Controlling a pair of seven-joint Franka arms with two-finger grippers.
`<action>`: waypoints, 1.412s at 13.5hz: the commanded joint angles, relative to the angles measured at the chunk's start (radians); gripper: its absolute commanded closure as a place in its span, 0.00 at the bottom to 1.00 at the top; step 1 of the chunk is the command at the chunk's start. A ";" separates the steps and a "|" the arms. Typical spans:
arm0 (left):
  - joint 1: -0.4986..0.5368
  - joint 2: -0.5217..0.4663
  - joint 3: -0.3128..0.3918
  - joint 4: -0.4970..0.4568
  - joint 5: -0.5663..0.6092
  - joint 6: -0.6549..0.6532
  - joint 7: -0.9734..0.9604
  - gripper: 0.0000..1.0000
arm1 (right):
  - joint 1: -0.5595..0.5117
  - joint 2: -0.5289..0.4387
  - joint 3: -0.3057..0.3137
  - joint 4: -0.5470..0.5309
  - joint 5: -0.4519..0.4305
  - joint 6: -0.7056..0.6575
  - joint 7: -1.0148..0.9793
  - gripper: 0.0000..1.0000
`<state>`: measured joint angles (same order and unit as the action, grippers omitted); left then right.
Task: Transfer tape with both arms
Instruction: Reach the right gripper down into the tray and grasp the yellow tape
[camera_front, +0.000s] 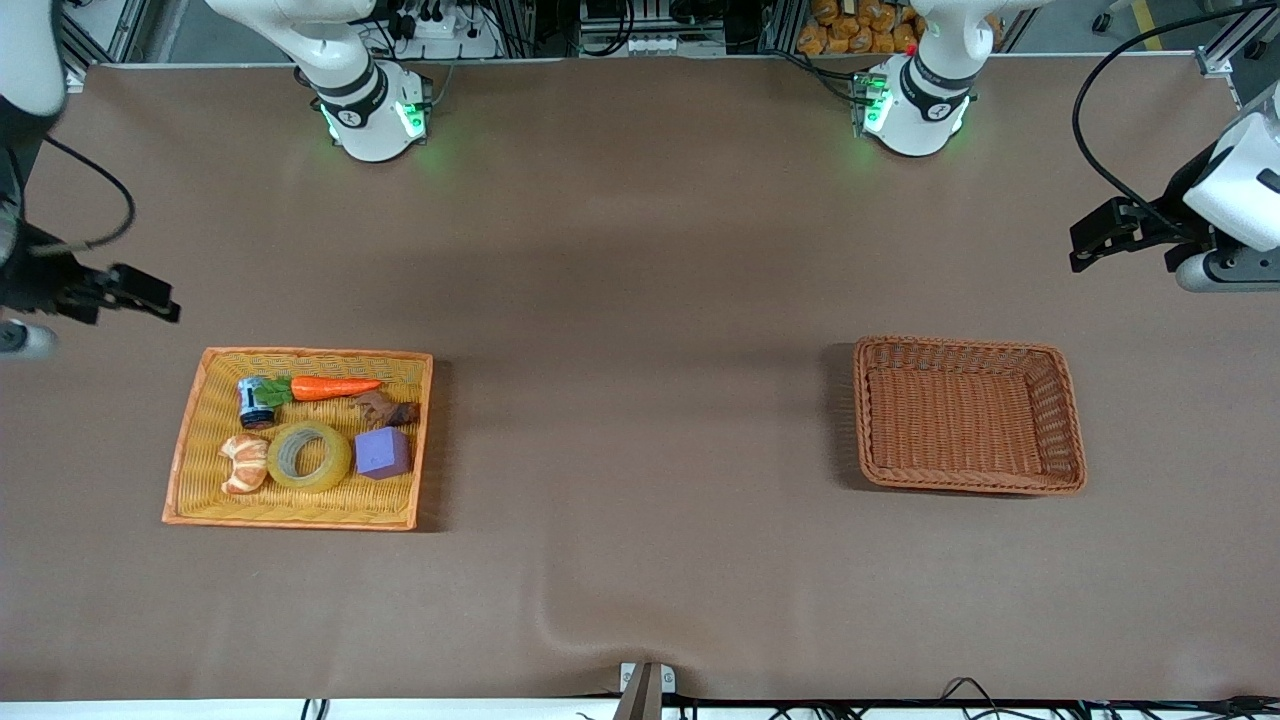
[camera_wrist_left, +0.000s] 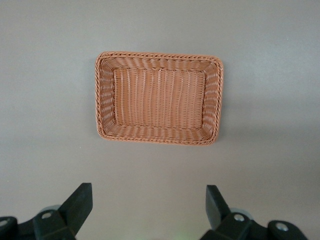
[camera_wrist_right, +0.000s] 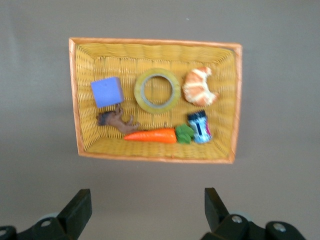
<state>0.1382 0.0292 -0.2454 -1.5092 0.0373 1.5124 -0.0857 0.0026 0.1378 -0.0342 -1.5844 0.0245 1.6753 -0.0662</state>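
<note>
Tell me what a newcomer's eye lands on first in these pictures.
First, the yellow wicker tray with orange rim toward the right arm's end of the table, crowded with a translucent yellowish ring of packing tape, a purple cube beside it, an orange carrot and a croissant. Next, the brown woven basket toward the left arm's end, with nothing in it. The left hand waits open; the right hand is moving, open.

Both arms' upper links and the small brown figurine (camera_wrist_right: 117, 121) in the yellow basket (camera_wrist_right: 155, 49): cropped, indistinct.
</note>
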 joint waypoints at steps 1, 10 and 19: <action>0.012 -0.011 -0.009 -0.005 0.006 -0.008 -0.008 0.00 | 0.066 0.104 -0.001 0.017 0.000 0.105 -0.010 0.00; 0.011 -0.005 -0.009 -0.011 0.006 0.000 -0.008 0.00 | 0.059 0.410 0.000 -0.154 0.012 0.497 -0.495 0.00; 0.005 0.029 -0.011 -0.011 0.004 0.035 -0.009 0.00 | 0.037 0.508 0.000 -0.146 0.081 0.520 -0.574 1.00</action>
<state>0.1385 0.0499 -0.2469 -1.5215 0.0373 1.5332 -0.0857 0.0502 0.6454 -0.0400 -1.7442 0.0834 2.2109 -0.6219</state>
